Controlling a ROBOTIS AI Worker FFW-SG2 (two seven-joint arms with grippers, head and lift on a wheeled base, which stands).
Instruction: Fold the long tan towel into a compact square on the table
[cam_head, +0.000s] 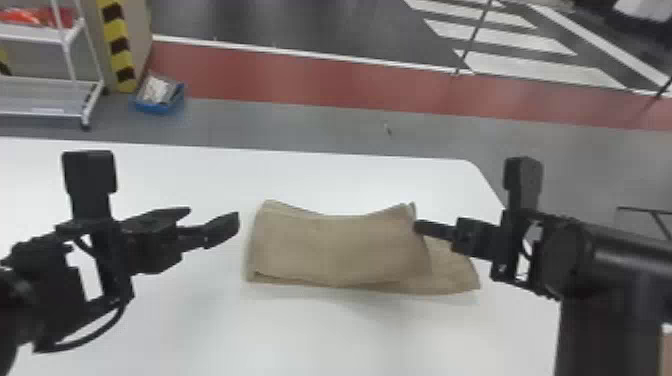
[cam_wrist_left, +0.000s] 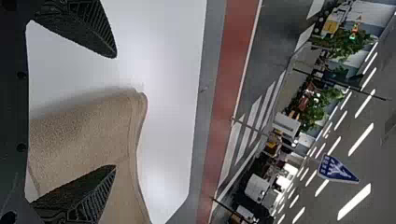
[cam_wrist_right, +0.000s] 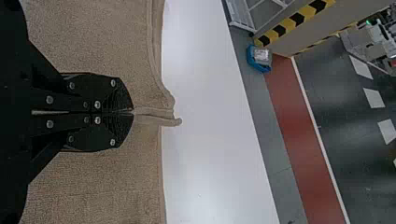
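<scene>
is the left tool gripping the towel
No, the left tool is open, with bare table showing between it and the towel.

Head cam: I look forward and down on the table (cam_head: 325, 335). Wrist cams sit closer, turned sideways, facing past its far edge, left one catching ceiling (cam_wrist_left: 383, 172). All three share towel (cam_head: 335, 250), red floor strip (cam_head: 300, 85).

The tan towel (cam_head: 320, 250) lies partly folded, layers uneven, on white.
</scene>
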